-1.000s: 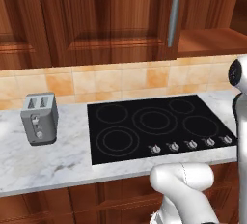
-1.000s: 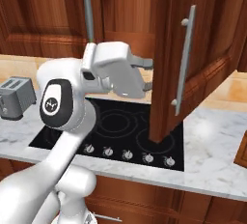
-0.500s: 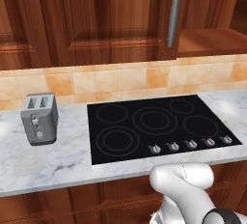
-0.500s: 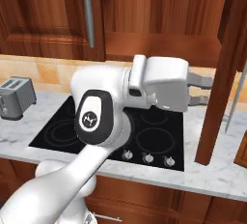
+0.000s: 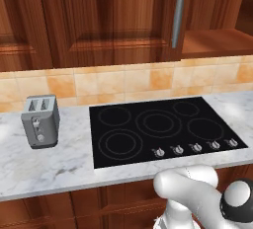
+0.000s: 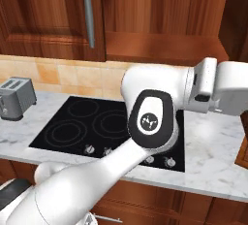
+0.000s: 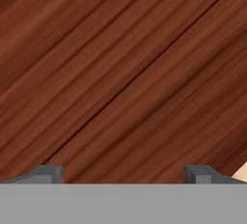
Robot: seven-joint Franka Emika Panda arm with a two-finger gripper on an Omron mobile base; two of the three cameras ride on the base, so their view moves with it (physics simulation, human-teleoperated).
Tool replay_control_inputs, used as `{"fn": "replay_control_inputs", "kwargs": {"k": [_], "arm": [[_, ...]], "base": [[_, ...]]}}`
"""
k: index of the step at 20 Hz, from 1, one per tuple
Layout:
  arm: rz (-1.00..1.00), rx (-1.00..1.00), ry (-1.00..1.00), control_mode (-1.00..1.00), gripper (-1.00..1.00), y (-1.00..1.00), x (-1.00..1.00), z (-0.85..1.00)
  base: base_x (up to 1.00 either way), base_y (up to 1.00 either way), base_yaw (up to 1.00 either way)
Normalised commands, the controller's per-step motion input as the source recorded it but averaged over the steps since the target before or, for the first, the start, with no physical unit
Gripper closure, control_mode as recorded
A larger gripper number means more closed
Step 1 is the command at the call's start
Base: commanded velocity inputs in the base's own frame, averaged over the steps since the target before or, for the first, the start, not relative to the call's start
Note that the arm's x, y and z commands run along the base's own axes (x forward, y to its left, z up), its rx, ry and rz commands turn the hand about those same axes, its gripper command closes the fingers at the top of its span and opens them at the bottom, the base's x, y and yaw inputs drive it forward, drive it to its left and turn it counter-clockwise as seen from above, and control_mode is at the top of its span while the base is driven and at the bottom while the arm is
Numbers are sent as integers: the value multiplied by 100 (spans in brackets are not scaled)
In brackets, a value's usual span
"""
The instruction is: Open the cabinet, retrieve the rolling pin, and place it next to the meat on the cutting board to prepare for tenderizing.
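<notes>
A white robot arm reaches off to the right above a marble counter point(image 6: 213, 141) and black stovetop point(image 5: 163, 132), its gripper point(image 7: 123, 175) facing dark reddish-brown wood at close range with the jaws spread wide and nothing between them. The cabinet point(image 6: 164, 20) stands with its right-hand bay open, a bare wooden shelf point(image 6: 164, 49) showing inside; the left door, with its long grey bar handle point(image 6: 88, 15), is shut. The rolling pin cannot be made out on the shelf as far as it is seen, and its whereabouts cannot be told; the same holds for the meat and cutting board.

A silver toaster point(image 5: 41, 122) sits at the far left of the counter, well apart from the arm.

Judged from the task alone, the pin is likely a stiff, light wooden cylinder, smooth enough to roll or slip if pinched off-centre. The sounder hold would be across the thick middle barrel, jaws square to its length, so it hangs level; the thin end handles would let it swing. It should tolerate a firm squeeze, and wants setting down gently beside the meat so it does not roll off the board.
</notes>
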Motion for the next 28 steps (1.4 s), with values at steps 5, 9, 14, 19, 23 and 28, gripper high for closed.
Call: {"fn": "replay_control_inputs", "kwargs": {"k": [5, 9, 14, 19, 23, 28], "arm": [[0, 1, -3, -100, -100, -43, -18, -1], [0, 0, -6, -100, -100, 17, -31, 0], [0, 0, -11, -100, -100, 54, -14, 0], [0, 0, -13, -100, -100, 70, 0, 0], [0, 0, -13, -100, -100, 78, 4, 0], [-4, 0, -14, -100, -100, 81, 36, 1]], "base": [[0, 0, 0], [0, 0, 0], [0, 0, 0], [0, 0, 0], [0, 0, 0], [0, 0, 0]]}}
